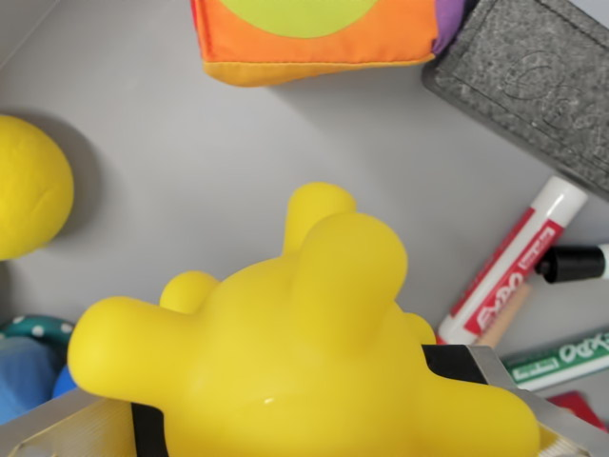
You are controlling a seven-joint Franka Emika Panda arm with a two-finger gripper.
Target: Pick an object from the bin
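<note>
A glossy yellow rubber toy [304, 352] with rounded lumps fills the lower middle of the wrist view, close to the camera. My gripper [303, 405] is shut on it. One black finger pad [147, 428] presses its left side and the other pad [457, 364] presses its right side. The toy hangs over the grey bin floor [190, 171] and hides what lies directly below it.
A yellow ball [24, 186] lies at the left edge. An orange fabric cube [314, 38] and a grey foam block [533, 76] are at the top. Red [514, 262] and green [561, 357] markers lie at the right. Blue and teal dotted cloth [29, 367] sits bottom left.
</note>
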